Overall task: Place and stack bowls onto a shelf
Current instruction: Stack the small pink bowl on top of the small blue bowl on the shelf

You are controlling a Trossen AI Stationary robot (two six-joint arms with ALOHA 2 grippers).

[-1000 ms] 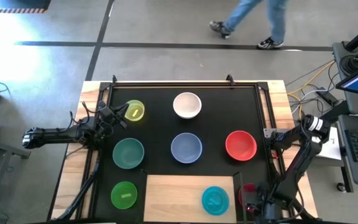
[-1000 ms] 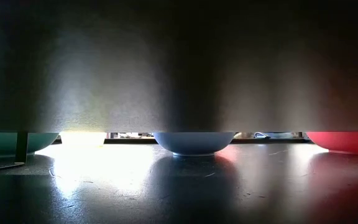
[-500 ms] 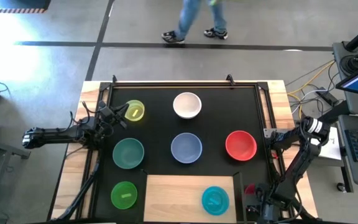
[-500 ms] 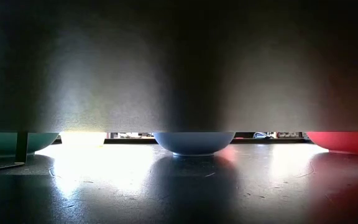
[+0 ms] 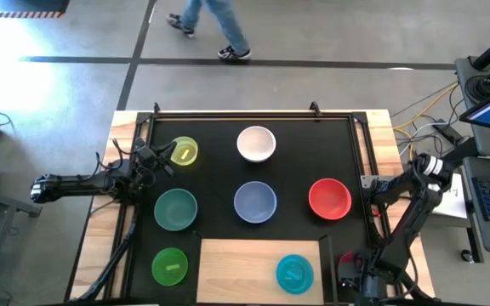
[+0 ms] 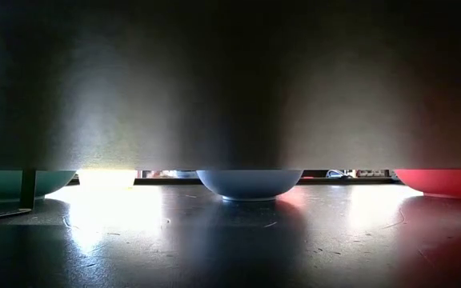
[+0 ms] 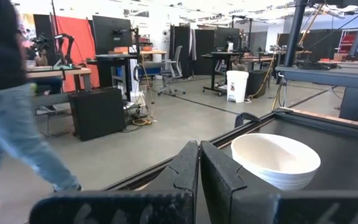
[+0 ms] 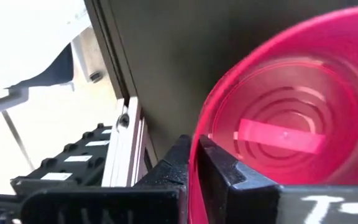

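**Right arm holding magenta bowl at the near right corner, shelf to its left**

I had the right gripper (image 8: 194,165) pinched on the rim of the magenta bowl (image 8: 284,130), one finger inside and one outside, down at the near right edge of the table. In the high view that gripper (image 5: 344,265) sat just right of the shelf (image 5: 245,263), so I judged the coming move to be a short carry leftward. The cyan bowl (image 5: 294,273) already stood on the shelf's right end, the nearest obstacle or stacking target. The red bowl (image 5: 329,198) lay just beyond, on the black mat (image 5: 219,161).

My left gripper (image 7: 199,163) waited with fingers pressed together at the far left, beside the yellow bowl (image 5: 183,151), facing the white bowl (image 7: 275,160). Teal (image 5: 175,209), pale blue (image 5: 254,201) and green (image 5: 170,266) bowls remained on the mat. A person (image 5: 211,21) walked past beyond the table.
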